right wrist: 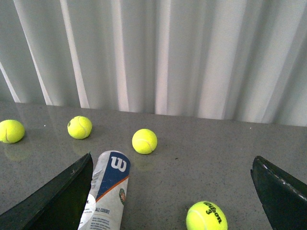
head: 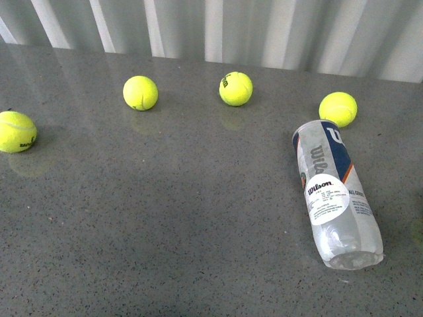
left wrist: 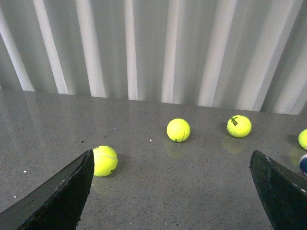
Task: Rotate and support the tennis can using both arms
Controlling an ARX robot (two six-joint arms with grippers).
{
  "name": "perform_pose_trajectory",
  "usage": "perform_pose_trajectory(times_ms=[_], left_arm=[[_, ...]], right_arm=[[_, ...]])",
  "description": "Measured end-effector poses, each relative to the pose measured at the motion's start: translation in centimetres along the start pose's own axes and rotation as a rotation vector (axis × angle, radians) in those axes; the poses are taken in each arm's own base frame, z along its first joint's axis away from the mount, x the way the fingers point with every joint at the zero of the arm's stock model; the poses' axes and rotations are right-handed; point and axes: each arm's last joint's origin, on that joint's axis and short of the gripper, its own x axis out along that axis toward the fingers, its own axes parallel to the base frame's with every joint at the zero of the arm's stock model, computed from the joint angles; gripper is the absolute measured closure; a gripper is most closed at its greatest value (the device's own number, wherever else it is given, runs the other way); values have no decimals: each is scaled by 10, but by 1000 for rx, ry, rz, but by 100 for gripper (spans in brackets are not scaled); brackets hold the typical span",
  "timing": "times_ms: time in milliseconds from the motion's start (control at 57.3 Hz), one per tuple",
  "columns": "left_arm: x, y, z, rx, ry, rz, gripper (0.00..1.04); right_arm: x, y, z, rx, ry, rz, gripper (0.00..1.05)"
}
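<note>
Of the arms we see only black fingertips [left wrist: 57, 196] in the wrist views. The left pincer [left wrist: 170, 196] and the right pincer [right wrist: 168, 199] both gape wide, holding nothing. The tennis can [head: 336, 191] lies on its side at the right of the grey worktop [head: 165, 231]. In the right wrist view one fingertip covers its edge and the frame cuts it off, so we cannot tell whether they touch. Its clear end looks empty, and tennis balls [head: 140, 92] lie loose around it.

A grey speckled table [head: 165, 231] fills my front view, glossy enough to show faint reflections. Along its far edge I see a white ribbed backdrop [head: 264, 30], curtain or panel I can't tell, softly and evenly lit.
</note>
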Motion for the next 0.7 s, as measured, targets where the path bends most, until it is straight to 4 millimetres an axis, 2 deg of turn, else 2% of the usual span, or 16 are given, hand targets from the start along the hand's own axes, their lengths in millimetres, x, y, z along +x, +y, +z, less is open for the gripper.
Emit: perform_pose_trajectory(times_ms=[314,419,454,506,593,663,698], left_arm=[[0,0,0,0,0,0,7],[0,0,0,0,0,0,7],[0,0,0,0,0,-1,7],[0,0,0,0,0,-1,7],[0,0,0,0,0,-1,7],[0,0,0,0,-1,-1,7],[0,0,0,0,-1,0,7]], right_arm=[[0,0,0,0,1,-1,7],[3,-2,9,15,226,-266,7],[12,-7,24,9,236,-369,7],[24,-14,43,32,203,-416,7],[52,-26,74,80,149,-432,7],[77,-30,89,98,160,-413,7],[96,-32,95,120,196,-388,7]])
